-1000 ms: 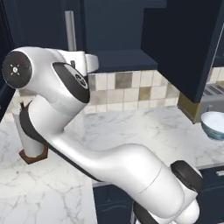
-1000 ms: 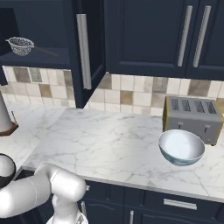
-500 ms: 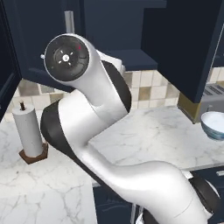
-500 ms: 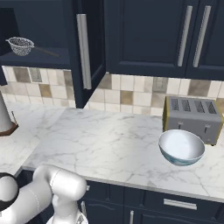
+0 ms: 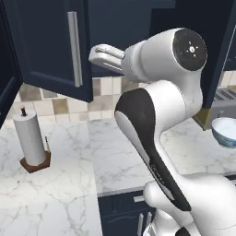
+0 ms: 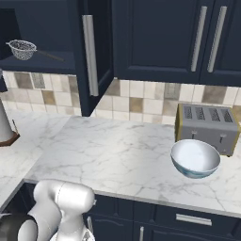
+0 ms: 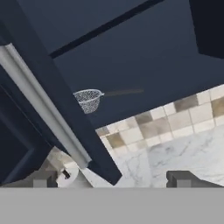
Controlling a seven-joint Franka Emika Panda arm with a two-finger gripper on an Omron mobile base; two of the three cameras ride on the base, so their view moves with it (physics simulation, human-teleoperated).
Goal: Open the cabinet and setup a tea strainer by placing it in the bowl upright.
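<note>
Cabinet door open; tea strainer sits on the shelf inside, far left, with the bowl on the desk by the toaster. Hand empty, fingers apart. Strainer looks light, rigid, easily tipped; grab the thin handle near the rim.

White marble counter, beige-and-brown tile backsplash, navy drawer fronts, grey toaster, paper-towel roll.

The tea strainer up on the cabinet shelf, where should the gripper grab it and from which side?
Probably by the thin dark handle, near where it joins the mesh basket. The tea strainer sits upright on the shelf of the open cabinet, handle pointing toward the door side. Come straight in from the open front with the open gripper, jaws either side of the handle.
</note>
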